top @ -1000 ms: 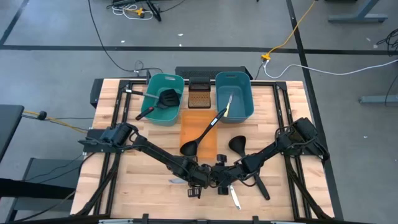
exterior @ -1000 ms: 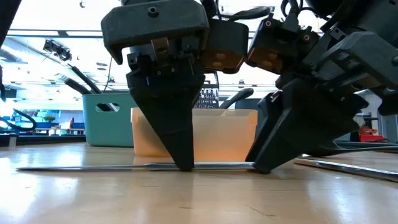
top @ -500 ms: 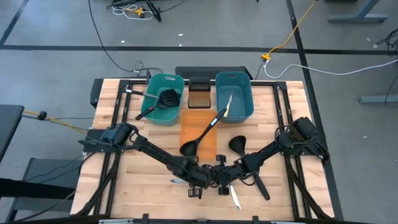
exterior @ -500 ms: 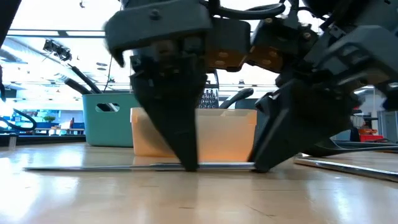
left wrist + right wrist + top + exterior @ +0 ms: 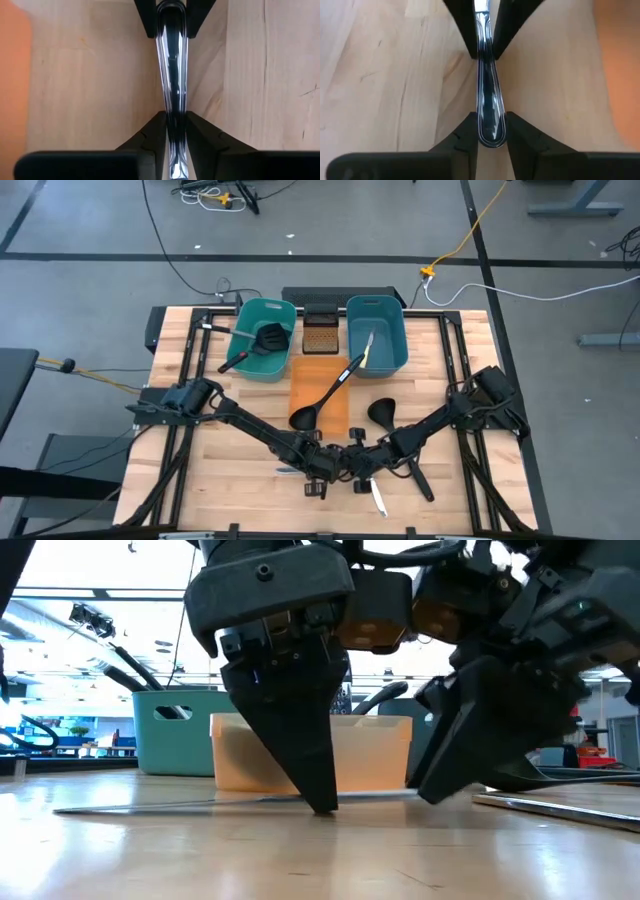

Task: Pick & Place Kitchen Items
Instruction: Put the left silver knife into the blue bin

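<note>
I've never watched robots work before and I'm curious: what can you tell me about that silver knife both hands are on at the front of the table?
The silver knife is a slim table knife of shiny, mirror-like metal with a rounded handle end. It lies near the table's front edge, its handle end tipped slightly off the wood. The left hand and the right hand each pinch its handle between two dark fingers, facing each other. The long blade sticks out past the left hand.
</note>
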`<action>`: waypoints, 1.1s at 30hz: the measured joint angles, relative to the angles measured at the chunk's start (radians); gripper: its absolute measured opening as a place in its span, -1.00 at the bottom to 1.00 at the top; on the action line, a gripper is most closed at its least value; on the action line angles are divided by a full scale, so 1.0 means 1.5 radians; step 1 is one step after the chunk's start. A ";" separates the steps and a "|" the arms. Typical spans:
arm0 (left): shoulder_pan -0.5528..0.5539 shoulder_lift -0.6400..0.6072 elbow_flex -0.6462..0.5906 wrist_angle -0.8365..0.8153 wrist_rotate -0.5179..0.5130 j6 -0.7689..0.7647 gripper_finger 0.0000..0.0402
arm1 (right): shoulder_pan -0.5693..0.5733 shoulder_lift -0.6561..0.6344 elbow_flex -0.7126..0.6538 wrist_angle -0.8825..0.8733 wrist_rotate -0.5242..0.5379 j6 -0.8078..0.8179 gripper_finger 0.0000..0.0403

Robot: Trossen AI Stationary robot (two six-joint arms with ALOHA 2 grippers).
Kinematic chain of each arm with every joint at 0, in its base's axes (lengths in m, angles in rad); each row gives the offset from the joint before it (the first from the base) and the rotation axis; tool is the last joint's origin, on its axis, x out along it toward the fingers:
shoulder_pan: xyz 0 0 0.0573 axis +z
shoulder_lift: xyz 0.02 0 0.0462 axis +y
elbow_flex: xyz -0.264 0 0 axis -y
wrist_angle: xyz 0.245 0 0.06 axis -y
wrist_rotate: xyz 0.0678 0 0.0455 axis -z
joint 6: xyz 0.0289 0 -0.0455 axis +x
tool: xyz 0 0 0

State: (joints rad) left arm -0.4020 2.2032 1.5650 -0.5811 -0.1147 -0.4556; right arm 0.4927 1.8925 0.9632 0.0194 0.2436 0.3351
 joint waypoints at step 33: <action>0.008 0.000 0.001 -0.017 0.006 0.027 -0.76 | 0.008 -0.027 0.042 -0.054 0.041 -0.013 -0.10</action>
State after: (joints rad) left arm -0.3904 2.2032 1.5661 -0.6065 -0.1051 -0.4157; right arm 0.5052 1.8513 1.0265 -0.0609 0.3045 0.3153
